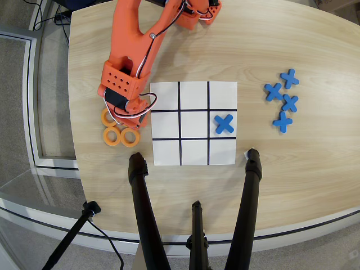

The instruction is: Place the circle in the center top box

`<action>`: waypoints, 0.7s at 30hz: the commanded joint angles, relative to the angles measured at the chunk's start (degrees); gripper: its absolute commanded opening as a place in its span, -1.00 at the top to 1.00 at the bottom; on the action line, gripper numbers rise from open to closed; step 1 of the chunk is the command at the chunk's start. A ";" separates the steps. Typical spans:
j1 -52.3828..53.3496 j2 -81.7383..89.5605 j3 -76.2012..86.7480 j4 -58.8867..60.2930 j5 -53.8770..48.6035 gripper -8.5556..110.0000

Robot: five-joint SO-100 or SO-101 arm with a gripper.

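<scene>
My fingers [115, 115] hang over the orange rings [120, 135] left of the grid; whether they grip, I cannot tell. The center top box [194, 152] lies bare.

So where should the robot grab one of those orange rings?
Probably on the band of an orange ring in the overhead view: one finger in the hole, one outside, coming straight down. It lies flat on the table, so there is little edge to pinch from the side. Another ring touches it on the left, so the right or near part looks freer.
</scene>
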 commanded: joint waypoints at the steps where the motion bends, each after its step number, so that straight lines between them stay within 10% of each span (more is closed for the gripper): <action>1: -0.09 0.00 -1.41 0.62 -0.09 0.59; 21: 0.88 3.43 3.60 10.20 -2.37 0.59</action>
